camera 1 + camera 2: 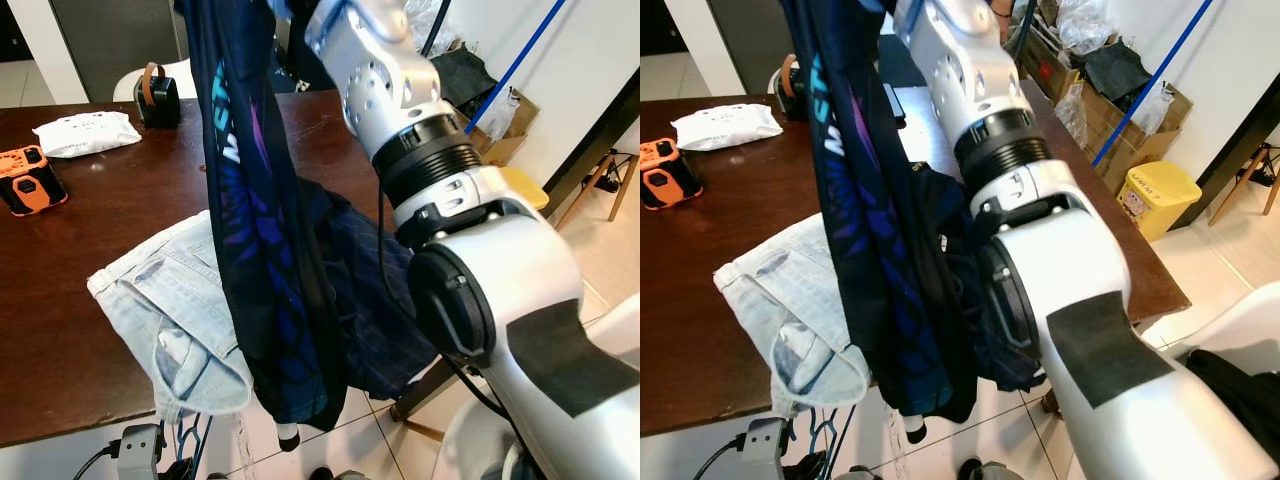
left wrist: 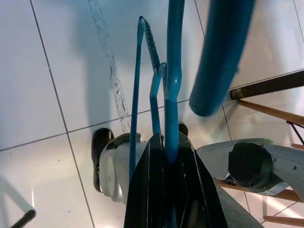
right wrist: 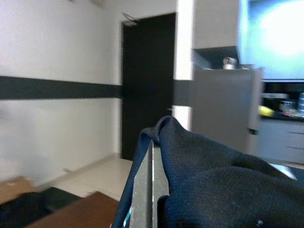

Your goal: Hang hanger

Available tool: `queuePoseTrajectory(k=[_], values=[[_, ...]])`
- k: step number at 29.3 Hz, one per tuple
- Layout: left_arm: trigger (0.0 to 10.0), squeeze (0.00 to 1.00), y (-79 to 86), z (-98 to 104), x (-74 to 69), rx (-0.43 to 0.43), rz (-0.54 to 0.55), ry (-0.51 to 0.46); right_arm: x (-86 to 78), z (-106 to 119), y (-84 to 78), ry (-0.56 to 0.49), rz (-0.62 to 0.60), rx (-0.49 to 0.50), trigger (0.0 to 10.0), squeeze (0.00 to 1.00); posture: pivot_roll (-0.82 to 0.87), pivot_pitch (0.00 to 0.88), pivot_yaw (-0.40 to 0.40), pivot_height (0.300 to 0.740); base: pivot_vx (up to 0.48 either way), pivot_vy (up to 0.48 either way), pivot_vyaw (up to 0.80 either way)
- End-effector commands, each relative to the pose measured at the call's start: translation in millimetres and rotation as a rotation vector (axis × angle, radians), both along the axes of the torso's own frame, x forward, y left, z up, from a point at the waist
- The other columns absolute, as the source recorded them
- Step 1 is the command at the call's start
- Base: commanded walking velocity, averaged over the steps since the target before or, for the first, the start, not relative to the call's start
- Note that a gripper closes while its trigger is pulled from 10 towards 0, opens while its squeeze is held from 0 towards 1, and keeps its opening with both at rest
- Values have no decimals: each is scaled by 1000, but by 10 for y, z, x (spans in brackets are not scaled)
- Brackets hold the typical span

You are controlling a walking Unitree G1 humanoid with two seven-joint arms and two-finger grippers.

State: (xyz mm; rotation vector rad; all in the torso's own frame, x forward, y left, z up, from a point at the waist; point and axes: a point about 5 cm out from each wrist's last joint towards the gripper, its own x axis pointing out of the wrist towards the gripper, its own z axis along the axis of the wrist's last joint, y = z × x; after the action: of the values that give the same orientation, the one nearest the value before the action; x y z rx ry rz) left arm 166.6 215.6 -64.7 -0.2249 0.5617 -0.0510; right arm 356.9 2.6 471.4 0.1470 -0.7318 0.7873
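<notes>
My right arm [image 1: 400, 110] is raised over the table, and a long dark navy garment [image 1: 262, 230] with blue and purple print hangs from it down past the table edge. In the right wrist view, my right gripper [image 3: 152, 148] is shut on a fold of this dark fabric [image 3: 213, 175]. My left gripper [image 2: 165, 145] points down at the tiled floor and is shut on a blue hanger [image 2: 172, 80], whose thin wires rise beside it. Blue wires [image 1: 190, 440] also show below the table's front edge.
On the dark wooden table [image 1: 60, 300] lie light denim jeans [image 1: 170, 300], a dark checked garment [image 1: 365, 290], an orange device [image 1: 30, 180], a white packet [image 1: 85, 132] and a small black case [image 1: 157, 98]. A yellow bin [image 1: 1153, 195], boxes and a blue pole [image 1: 515, 65] stand on the right.
</notes>
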Motion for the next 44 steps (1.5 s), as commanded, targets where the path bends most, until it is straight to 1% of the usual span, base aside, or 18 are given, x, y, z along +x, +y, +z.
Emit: queuePoseTrajectory(k=[1, 7, 8, 9, 10, 11, 13, 19, 22, 23, 26, 27, 30, 34, 36, 38, 41, 44], values=[[10000, 0, -88, -72, -127, -23, -30, 38, 22, 55, -68, -15, -84, 12, 10000, 0, 137, 234, -138, 740, 0, 0, 0], [10000, 0, -109, -74, -156, -23, -27, 29, 157, -232, -29, 45, -158, -108, 10000, 0, 131, 249, -145, 740, 0, 0, 0], [10000, 0, -115, -75, -169, -24, -27, 26, 236, -487, 32, 90, -183, -238, 10000, 0, 126, 256, -144, 740, 0, 0, 0], [10000, 0, -122, -77, -184, -27, -27, 24, 322, -835, 75, 145, -206, -399, 10000, 1000, 123, 263, -141, 740, 0, 0, 0], [10000, 0, -122, -77, -184, -27, -27, 24, 322, -835, 75, 145, -206, -399, 10000, 1000, 123, 263, -141, 740, 0, 0, 0], [10000, 0, -127, -79, -195, -29, -28, 23, 383, -1109, 67, 187, -238, -521, 10000, 1000, 123, 262, -141, 740, 0, 0, 0], [10000, 0, -130, -80, -202, -31, -29, 24, 417, -1274, 44, 213, -256, -584, 10000, 1000, 124, 261, -140, 740, 0, 0, 0], [10000, 0, -128, -81, -204, -31, -29, 26, 462, -1385, -38, 239, -284, -615, 10000, 1000, 123, 251, -134, 740, 0, 0, 0], [10000, 0, -123, -81, -187, -30, -29, 31, 517, -1312, -234, 260, -304, -566, 10000, 1000, 131, 234, -127, 740, 0, 0, 0], [10000, 0, -118, -79, -169, -27, -29, 34, 501, -1107, -446, 292, -105, -383, 10000, 1000, 131, 220, -121, 740, 0, 0, 0], [10000, 0, -115, -78, -163, -26, -29, 34, 475, -1036, -531, 294, 17, -302, 10000, 1000, 130, 217, -117, 740, 0, 0, 0], [10000, 0, -107, -76, -155, -25, -29, 35, 446, -1007, -660, 298, 150, -234, 10000, 1000, 127, 213, -107, 740, 0, 0, 0], [10000, 0, -102, -74, -151, -24, -28, 35, 425, -1000, -744, 296, 227, -200, 10000, 1000, 127, 213, -107, 740, 0, 0, 0], [10000, 0, -62, -65, -133, -22, -32, 38, 333, -1359, -1274, 287, 313, -252, 10000, 1000, 120, 205, -69, 740, 0, 0, 0], [10000, 0, -62, -65, -133, -22, -32, 38, 333, -1359, -1274, 287, 313, -252, 10000, 1000, 120, 205, -69, 740, 0, 0, 0], [10000, 0, -35, -60, -129, -21, -32, 39, 138, -1495, -1614, 271, 381, -127, 10000, 1000, 121, 202, -51, 740, 0, 0, 0], [10000, 0, -35, -60, -129, -21, -32, 39, 138, -1495, -1614, 271, 381, -127, 10000, 1000, 121, 202, -51, 740, 0, 0, 0], [10000, 0, -18, -57, -127, -22, -30, 40, 5, -1569, -1758, 260, 413, -57, 10000, 1000, 117, 200, -41, 740, 0, 0, 0]])
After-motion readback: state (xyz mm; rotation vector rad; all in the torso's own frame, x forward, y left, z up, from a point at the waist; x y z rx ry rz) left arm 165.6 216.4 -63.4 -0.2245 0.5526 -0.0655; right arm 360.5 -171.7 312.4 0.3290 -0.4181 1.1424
